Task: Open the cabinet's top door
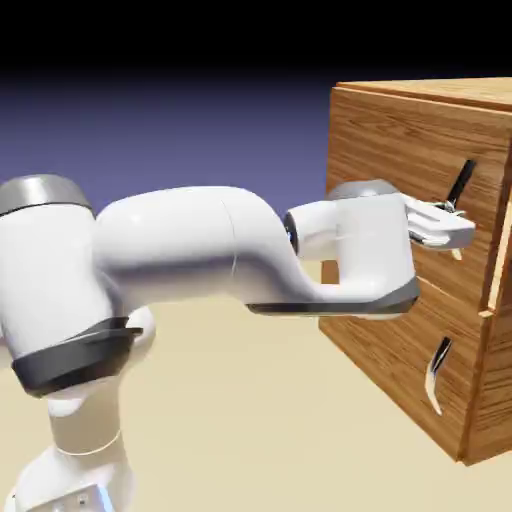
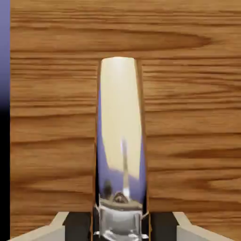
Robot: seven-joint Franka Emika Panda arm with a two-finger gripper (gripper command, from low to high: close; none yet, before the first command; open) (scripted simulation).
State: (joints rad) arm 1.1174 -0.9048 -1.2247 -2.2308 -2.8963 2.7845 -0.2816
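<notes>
At the cabinet's (image 1: 400, 300) front face, up near its top edge, the gripper (image 1: 452, 222) is reaching in level from the exterior view's left, right onto the curved handle (image 1: 460, 186) of the top door (image 1: 400, 170). That level approach makes sense: the handle stands proud of the wood, so coming straight at the panel lets the two fingers straddle it.

And look at the hand view: the polished handle (image 2: 120, 141) runs up the middle, huge and bright, coming out from between the grey fingertips (image 2: 70, 225) at the bottom edge. The jaws are drawn together on that metal bar, clamped on it, one pad either side. Wood grain fills everything behind, so the hand sits very close to the panel.

Top door itself? It looks shut or nearly so in the exterior view, its panel in line with the lower panel (image 1: 390, 350) beneath, whose own handle (image 1: 436, 372) hangs untouched, well below the hand.

My read: the grip is made, the pull is what remains. Holding the bar across its width should keep it from slipping sideways once the arm (image 1: 200, 250) draws back, though a smooth metal curve could slide along the pads.
</notes>
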